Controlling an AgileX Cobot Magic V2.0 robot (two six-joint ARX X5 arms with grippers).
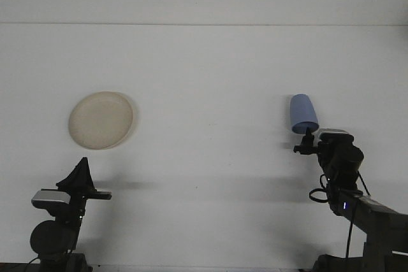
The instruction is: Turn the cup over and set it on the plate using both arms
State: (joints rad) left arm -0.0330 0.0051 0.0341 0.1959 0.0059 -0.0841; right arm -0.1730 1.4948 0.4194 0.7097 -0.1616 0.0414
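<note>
Over on the left, the left gripper (81, 169) sits low at about seven o'clock of the table, parked near the front edge; its black fingers taper to a single point from here, so I cannot tell whether they are apart or together, and nothing is in them. Just above it, up at about twelve o'clock from that gripper, lies the beige plate (101, 120), round, shallow, bare, flat on the white table (204, 81). Well apart from it, across a wide stretch of table, lies the blue cup (303, 113), on its side by the look of it, the wider rim toward the front edge and the narrower closed end away from it, angled slightly. Right beneath it, at six o'clock of the cup, comes the right gripper (307, 141), its tip just beside the cup's rim. Touching or a hair short? This view doesn't settle it, and the fingers are too small and dark to call wide or narrow.

My read: this is the opening step, the right arm lining up on the cup, with no grasp made yet. The flip and the trip to the plate are all ahead. The next move calls for the right gripper to straddle the cup's wall and close on it cleanly without knocking it away, then turn it mouth up. After that the cup has a long way to travel toward nine o'clock, likely with a handover to the left arm.
</note>
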